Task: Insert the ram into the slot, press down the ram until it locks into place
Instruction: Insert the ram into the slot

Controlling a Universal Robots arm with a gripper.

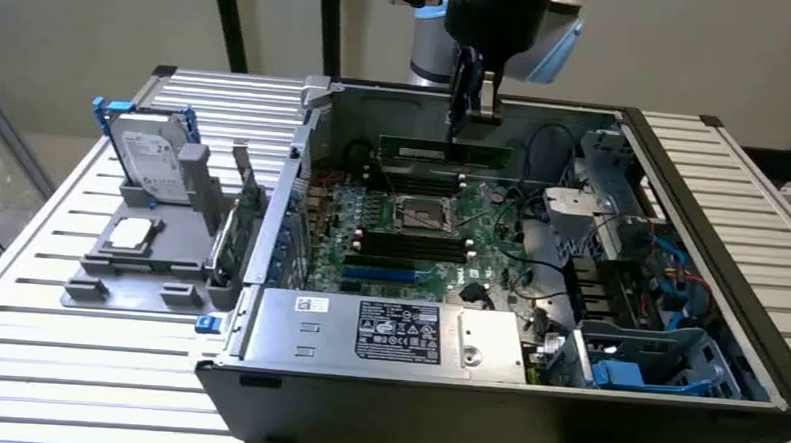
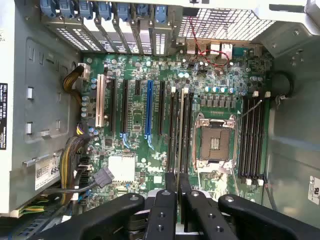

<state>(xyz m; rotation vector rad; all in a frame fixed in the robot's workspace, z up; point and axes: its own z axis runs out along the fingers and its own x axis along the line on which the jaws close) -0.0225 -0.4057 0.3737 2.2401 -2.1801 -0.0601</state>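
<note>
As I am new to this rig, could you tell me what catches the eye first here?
The open computer case on the slatted table, its green motherboard exposed. Above the board, the arm's gripper holds the ram upright on edge. To the exterior view's left stands a grey fixture carrying a hard drive.

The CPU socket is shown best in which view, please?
The wrist view: it looks straight down on the CPU socket, unobstructed. The exterior view shows the CPU socket at a slant, beside the ram gripped by the end effector.
</note>
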